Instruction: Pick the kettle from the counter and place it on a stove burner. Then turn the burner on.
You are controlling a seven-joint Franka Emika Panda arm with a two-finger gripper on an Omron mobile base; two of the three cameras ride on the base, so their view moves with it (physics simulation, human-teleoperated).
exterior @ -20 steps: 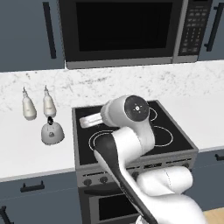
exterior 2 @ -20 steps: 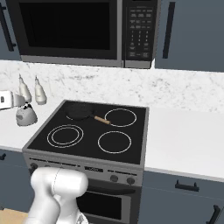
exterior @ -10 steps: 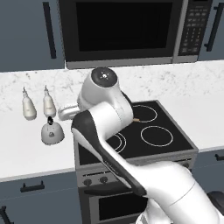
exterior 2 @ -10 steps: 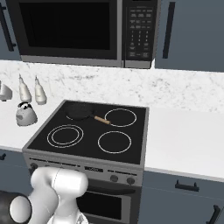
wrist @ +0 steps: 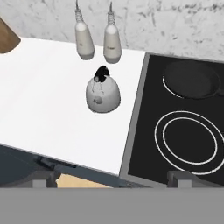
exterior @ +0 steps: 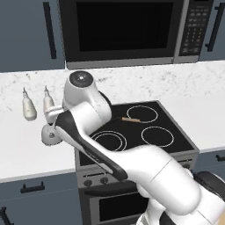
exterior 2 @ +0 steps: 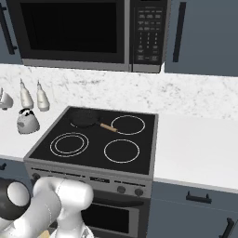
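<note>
The small silvery-grey kettle [wrist: 103, 94] with its black top handle stands upright on the white marble counter [wrist: 43, 109], just left of the cooktop edge. It also shows at the stove's left [exterior 2: 28, 121] and, half covered by my arm, in the left base view [exterior: 47, 135]. My gripper [wrist: 113, 180] is open, its two fingertips [wrist: 43, 178] wide apart, above and in front of the kettle with nothing between them. The double-ring stove burner [wrist: 191, 136] lies front left on the black glass [exterior 2: 69, 144], bare.
Two white pointed bottles [wrist: 84, 41] [wrist: 112, 43] stand right behind the kettle by the wall. A dark pan [exterior 2: 84, 118] with a wooden handle sits on the back left burner. Single-ring circles [exterior 2: 122, 150] lie to the right. My white arm [exterior: 88, 118] crosses over the stove's left side.
My arm has swung left from over the cooktop toward the kettle. The kettle, bottles and pan have stayed put, and the base has not moved.
</note>
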